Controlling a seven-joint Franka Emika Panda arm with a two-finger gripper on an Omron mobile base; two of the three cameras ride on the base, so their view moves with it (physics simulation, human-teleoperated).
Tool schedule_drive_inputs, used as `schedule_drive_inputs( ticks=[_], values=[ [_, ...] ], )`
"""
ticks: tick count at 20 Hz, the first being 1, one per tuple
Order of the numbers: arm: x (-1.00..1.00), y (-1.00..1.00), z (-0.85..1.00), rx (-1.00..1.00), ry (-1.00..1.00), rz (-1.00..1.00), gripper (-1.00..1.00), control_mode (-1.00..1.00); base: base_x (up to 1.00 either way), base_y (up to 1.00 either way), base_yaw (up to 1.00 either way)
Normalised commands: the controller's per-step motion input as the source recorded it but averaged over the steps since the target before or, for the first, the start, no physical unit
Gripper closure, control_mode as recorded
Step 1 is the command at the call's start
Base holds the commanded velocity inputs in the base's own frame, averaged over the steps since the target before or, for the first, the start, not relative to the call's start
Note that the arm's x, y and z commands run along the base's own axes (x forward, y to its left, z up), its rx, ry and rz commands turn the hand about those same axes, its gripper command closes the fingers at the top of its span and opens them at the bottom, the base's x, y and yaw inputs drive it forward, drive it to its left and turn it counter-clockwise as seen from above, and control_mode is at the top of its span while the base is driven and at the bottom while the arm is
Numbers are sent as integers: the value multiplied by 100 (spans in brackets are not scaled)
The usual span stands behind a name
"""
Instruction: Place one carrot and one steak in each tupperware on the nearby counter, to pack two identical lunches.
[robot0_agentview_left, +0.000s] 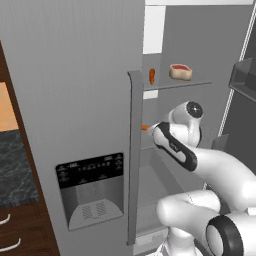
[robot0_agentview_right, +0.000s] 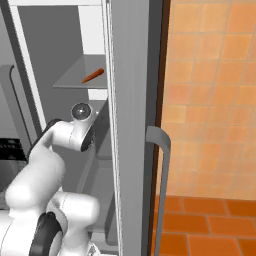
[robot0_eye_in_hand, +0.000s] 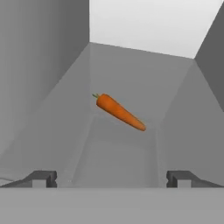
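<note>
Carrot (robot0_eye_in_hand: 120, 112): one at frame centre in hand view, lying on grey fridge shelf (robot0_eye_in_hand: 118, 153), ahead of hand (robot0_eye_in_hand: 112, 178), untouched. Second carrot (robot0_agentview_left: 152, 75) plus one steak (robot0_agentview_left: 180, 72) on upper shelf, upper right of left base view. No readable writing. Hand wide open, empty.

Flat, even rendered light, soft and slightly blurry throughout, with faint shadows inside the fridge (robot0_agentview_left: 200, 40) and no glare.
</note>
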Motion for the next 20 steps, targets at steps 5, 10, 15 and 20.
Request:
schedule_drive_inputs(
  ticks=[5, 10, 15, 20],
  values=[
    [59, 0, -17, -9, 21, 12, -100, -100, 0, 0, 0],
    [52, 0, -38, -4, 6, 11, -100, -100, 0, 0, 0],
    [49, 0, -45, 0, 0, 11, -100, -100, 0, 0, 0],
    [60, 0, -44, -2, 1, 11, -100, -100, 0, 0, 0]
  ],
)
